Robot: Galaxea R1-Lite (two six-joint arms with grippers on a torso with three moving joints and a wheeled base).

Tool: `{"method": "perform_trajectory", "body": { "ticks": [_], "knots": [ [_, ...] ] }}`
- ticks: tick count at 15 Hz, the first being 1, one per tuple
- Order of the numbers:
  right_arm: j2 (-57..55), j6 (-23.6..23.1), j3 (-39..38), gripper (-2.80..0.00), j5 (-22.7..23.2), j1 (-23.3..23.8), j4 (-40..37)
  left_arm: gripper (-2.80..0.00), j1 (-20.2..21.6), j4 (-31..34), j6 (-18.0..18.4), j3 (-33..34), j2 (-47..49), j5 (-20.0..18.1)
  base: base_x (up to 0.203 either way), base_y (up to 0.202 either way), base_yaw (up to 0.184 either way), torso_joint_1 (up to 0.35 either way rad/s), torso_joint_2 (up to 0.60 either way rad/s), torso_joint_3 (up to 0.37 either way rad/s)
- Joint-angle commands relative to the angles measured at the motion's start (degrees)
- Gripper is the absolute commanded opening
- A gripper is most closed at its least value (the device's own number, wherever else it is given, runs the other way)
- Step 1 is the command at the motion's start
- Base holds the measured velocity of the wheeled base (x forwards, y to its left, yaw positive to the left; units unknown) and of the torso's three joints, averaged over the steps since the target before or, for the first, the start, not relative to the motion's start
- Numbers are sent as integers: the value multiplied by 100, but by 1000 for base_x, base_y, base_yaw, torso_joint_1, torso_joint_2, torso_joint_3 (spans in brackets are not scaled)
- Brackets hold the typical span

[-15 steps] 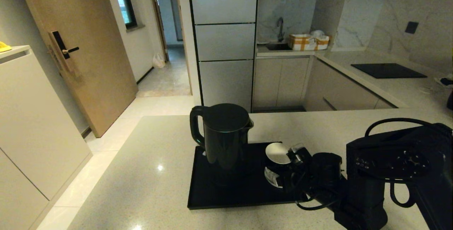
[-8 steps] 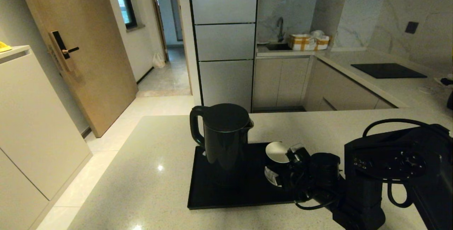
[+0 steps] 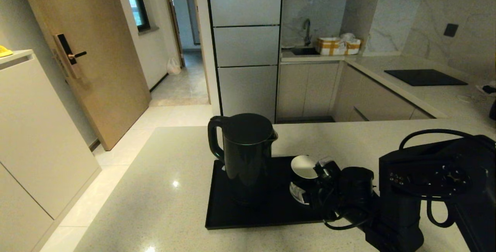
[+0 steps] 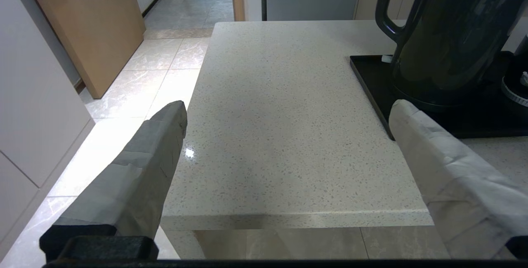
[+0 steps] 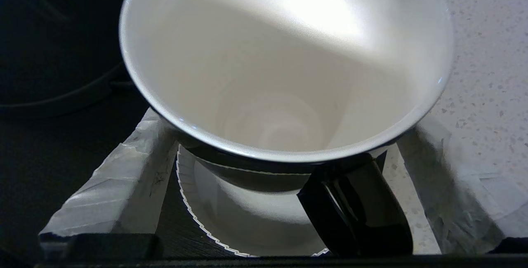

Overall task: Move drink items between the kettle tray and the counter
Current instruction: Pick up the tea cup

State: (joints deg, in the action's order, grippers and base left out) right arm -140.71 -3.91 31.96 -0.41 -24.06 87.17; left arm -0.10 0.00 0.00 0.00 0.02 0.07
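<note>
Right gripper [image 5: 284, 165]: I have it reaching onto the right end of the tray, spread wide, one padded finger [image 5: 119, 181] on each side of the cup. The pads flank the cup's lower body; from my seat I cannot tell whether they press it, so I call this released, not grasping.
Cup [image 5: 284, 66]: sits between my right fingers, black outside, white inside, mouth up and tipped a little toward the wrist camera. Its black handle [image 5: 354, 214] points back toward the wrist.
Saucer [image 5: 247, 222]: white with a ridged edge, under the cup and between the fingers.
Kettle [image 3: 246, 153]: upright on the tray, just beside my right claw on its left, lid shut, handle turned away from the claw.
Tray [image 3: 248, 215]: flat on the counter, under both drink items; my right claw comes in over its right edge.
Counter [image 3: 162, 190]: speckled beige stone, open surface left of the tray.
Left gripper [image 4: 284, 136]: parked off the near end of the counter, fingers fully apart, nothing between them; the kettle and the tray's corner lie ahead, toward its right finger.
</note>
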Motion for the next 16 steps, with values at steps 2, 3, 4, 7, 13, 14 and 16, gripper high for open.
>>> {"method": "perform_trajectory", "body": {
  "ticks": [2, 3, 4, 7, 13, 14, 16],
  "knots": [
    [61, -4, -15, 0, -2, -2, 49, 0, 1, 0, 0, 0, -2, 1, 0, 0, 0, 0, 0, 0],
    [70, -7, -20, 0, -5, -4, 49, 0, 1, 0, 0, 0, -2, 1, 0, 0, 0, 0, 0, 0],
    [105, -22, -32, 0, -11, -11, 49, 0, 1, 0, 0, 0, -2, 1, 0, 0, 0, 0, 0, 0],
    [61, -66, -27, -280, -42, -2, 49, 0, 10, 0, 0, 0, -2, 1, 0, 0, 0, 0, 0, 0],
    [49, -66, -18, -280, -46, -11, 49, 0, 1, 0, 0, 0, -2, 1, 0, 0, 0, 0, 0, 0],
    [61, -66, -24, -280, -46, -11, 49, 0, 1, 0, 0, 0, -2, 1, 0, 0, 0, 0, 0, 0],
    [114, -66, -32, -280, -46, -11, 49, 0, 1, 0, 0, 0, -2, 1, 0, 0, 0, 0, 0, 0]
  ]
}}
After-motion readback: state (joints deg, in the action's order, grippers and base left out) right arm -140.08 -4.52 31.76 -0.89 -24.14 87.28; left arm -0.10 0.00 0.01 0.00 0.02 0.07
